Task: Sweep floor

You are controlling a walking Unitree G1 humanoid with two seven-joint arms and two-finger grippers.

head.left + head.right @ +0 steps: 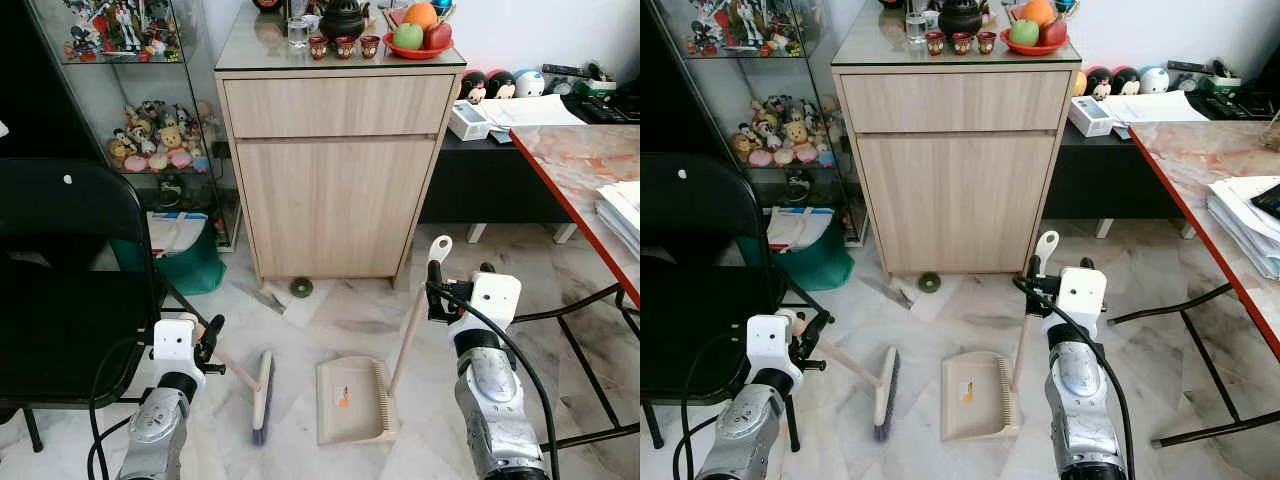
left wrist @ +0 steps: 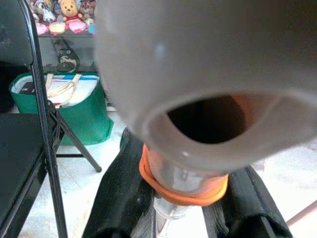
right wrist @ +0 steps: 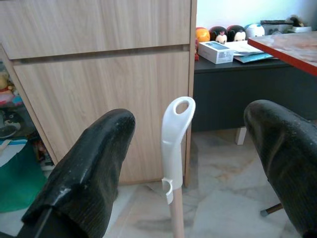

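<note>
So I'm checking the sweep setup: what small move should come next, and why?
Probably move the open right gripper forward until the dustpan handle is between its fingers: its fingers stand open short of the upright handle without gripping it. The left gripper already holds the broom, whose head rests on the floor beside the dustpan. With the pan steadied, sweeping can start.

Your floor (image 1: 340, 320): pale marble, grey veining. Dustpan (image 1: 352, 398): beige, small orange mark on the pan; handle (image 3: 176, 133) white at its tip. Broom (image 1: 262, 395): cream head, grey-purple bristles, with an orange band (image 2: 184, 194) on its handle. Cabinet (image 1: 335, 170): light wood grain. Chair (image 1: 60, 280): black. Bag (image 1: 190, 262): green. Bench (image 1: 580, 165): pinkish marble pattern, red edge. Fingers (image 3: 89, 173) of your right pincer: black.
</note>
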